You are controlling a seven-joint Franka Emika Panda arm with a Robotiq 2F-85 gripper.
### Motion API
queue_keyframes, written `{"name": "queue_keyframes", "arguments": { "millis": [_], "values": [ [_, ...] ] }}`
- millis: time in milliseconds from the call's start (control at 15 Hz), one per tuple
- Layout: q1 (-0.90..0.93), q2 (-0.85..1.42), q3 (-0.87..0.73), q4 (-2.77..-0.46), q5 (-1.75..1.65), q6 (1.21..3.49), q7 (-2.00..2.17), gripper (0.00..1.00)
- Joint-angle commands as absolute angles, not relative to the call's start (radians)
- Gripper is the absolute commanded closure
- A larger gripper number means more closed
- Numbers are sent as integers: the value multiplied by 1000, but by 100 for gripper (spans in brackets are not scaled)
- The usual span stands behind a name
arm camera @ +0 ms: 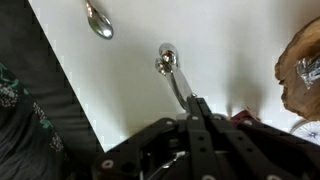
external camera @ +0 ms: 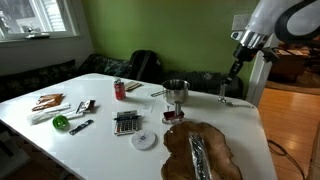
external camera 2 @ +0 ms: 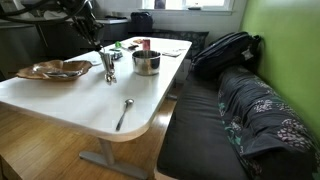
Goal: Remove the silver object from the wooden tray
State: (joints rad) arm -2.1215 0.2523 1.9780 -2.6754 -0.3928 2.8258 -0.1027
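The wooden tray (external camera: pixel 222 152) lies at the table's near end; it also shows in the other exterior view (external camera 2: pixel 40 72) and at the right edge of the wrist view (arm camera: pixel 292 62). A crinkled silver object (external camera: pixel 197 155) lies in it, also visible in the wrist view (arm camera: pixel 308 68). My gripper (arm camera: pixel 195 105) is shut on a slim silver utensil (arm camera: pixel 172 75), whose rounded end points down at the white table. In both exterior views the gripper (external camera: pixel 236 68) (external camera 2: pixel 96 38) hangs above the table, away from the tray.
A spoon (arm camera: pixel 98 20) (external camera 2: pixel 124 112) lies near the table edge by the dark couch. A metal saucepan (external camera: pixel 175 90) and a small red and silver gadget stand mid-table. A red can (external camera: pixel 119 90), calculator (external camera: pixel 126 122) and white disc (external camera: pixel 146 140) lie further along.
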Motion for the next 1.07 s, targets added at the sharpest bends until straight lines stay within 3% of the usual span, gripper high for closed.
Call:
{"name": "queue_keyframes", "arguments": {
  "millis": [0, 467, 1000],
  "values": [
    [-2056, 223, 1860, -2615, -299, 2742, -170, 99],
    [-1942, 129, 1604, -2519, -241, 2721, -191, 99],
    [-1900, 96, 1616, -2521, -357, 2651, -294, 99]
  ]
}}
